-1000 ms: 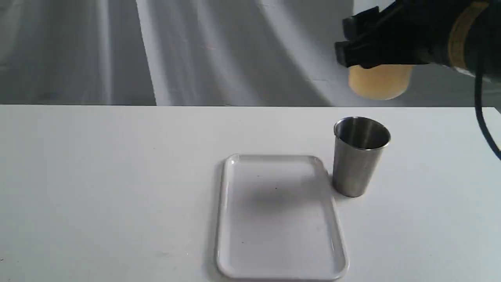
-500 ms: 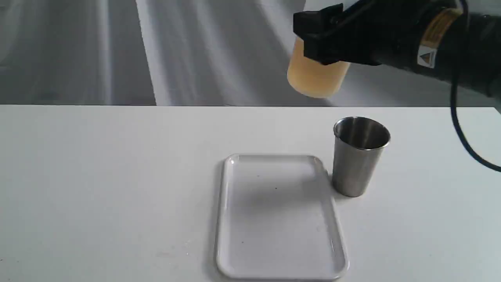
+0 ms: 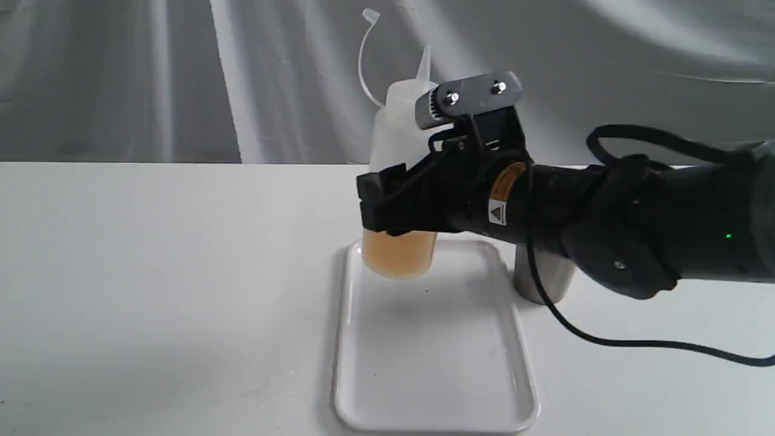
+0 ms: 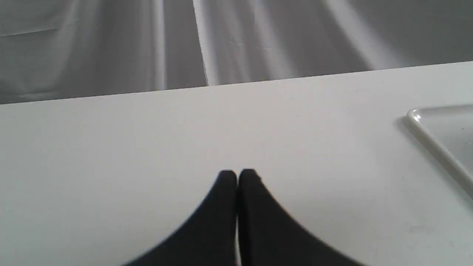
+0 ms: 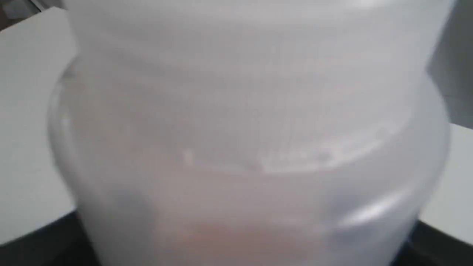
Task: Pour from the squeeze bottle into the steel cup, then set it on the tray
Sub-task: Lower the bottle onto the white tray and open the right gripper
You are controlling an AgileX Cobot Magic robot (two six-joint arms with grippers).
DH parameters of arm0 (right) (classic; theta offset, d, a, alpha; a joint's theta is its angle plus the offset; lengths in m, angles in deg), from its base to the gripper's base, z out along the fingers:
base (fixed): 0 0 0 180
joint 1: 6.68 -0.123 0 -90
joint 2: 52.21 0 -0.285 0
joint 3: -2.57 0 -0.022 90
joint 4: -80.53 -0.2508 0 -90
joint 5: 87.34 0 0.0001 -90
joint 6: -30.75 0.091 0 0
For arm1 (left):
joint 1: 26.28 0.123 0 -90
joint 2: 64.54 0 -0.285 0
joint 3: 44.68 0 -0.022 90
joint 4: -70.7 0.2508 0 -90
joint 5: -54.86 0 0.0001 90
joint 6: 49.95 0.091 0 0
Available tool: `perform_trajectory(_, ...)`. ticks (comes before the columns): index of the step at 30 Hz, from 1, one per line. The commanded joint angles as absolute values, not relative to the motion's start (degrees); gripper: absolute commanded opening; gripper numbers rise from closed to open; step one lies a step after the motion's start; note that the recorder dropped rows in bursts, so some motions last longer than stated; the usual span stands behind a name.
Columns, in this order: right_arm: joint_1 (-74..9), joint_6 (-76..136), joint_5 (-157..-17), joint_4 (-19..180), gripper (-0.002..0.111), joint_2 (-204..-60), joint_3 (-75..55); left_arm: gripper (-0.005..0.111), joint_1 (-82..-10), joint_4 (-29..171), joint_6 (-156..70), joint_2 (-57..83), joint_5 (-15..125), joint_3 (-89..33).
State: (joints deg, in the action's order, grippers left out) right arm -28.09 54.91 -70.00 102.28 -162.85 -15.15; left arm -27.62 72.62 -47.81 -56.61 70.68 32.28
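The squeeze bottle [image 3: 396,127] is standing upright in the right gripper [image 3: 390,203], whose black fingers are clamping it around the middle of its body. Above the fingers the pale shoulder, the cone nozzle [image 3: 424,63] and the thin cap strap [image 3: 363,54] are rising clear; below them the amber liquid [image 3: 399,257] is filling the bottom part. In the right wrist view the bottle [image 5: 251,129] is taking up nearly the whole picture, blurred, with a dark finger [image 5: 44,247] showing at the edge beside it.

Directly under the gripper, the bottle's base is sitting over the far end of the white tray [image 3: 436,363]. Whether the base is touching the tray floor or hanging just above it cannot be told. The rest of the tray is stretching away beneath the gripper toward the camera.

Back along the arm, behind the gripper's wrist, the steel cup [image 3: 542,284] is standing on the table [image 3: 151,272] just beside the tray's edge. The arm is covering most of the cup, so only its lower part is showing.

The left gripper [image 4: 237,173] is pressing its two black fingers together on nothing, well above the bare table. Off to one side of its fingertips, well apart from them, a corner of the tray [image 4: 436,140] is showing. A grey cloth backdrop [image 3: 121,79] is hanging beyond the table's far edge.
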Motion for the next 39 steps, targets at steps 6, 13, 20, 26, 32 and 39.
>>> perform_trajectory(6, -28.8, 43.8, -62.7, 94.4, 0.016, -164.4, -16.3, 0.0, -27.5, 72.6, -47.9, -56.8, 70.1, 32.5)
perform_trajectory(13, -28.8, 39.3, -55.2, 88.7, 0.016, -164.4, -24.0, 0.0, -27.5, 72.6, -48.1, -56.8, 70.1, 32.5)
perform_trajectory(20, -28.8, 34.1, -55.2, 84.7, 0.016, -164.6, -25.1, 0.0, -27.5, 72.6, -48.1, -56.8, 70.1, 32.5)
perform_trajectory(26, -28.8, 33.8, -54.4, 82.4, 0.016, -168.1, -25.1, 0.0, -27.5, 72.6, -47.9, -56.8, 70.1, 32.5)
perform_trajectory(32, -28.9, 33.8, -54.2, 82.4, 0.016, -169.7, -25.1, 0.0, -27.5, 72.6, -47.9, -56.8, 70.1, 32.5)
perform_trajectory(39, -28.9, 33.5, -54.2, 82.4, 0.016, -169.7, -25.1, 0.0, -27.5, 72.6, -48.1, -56.8, 70.1, 32.5)
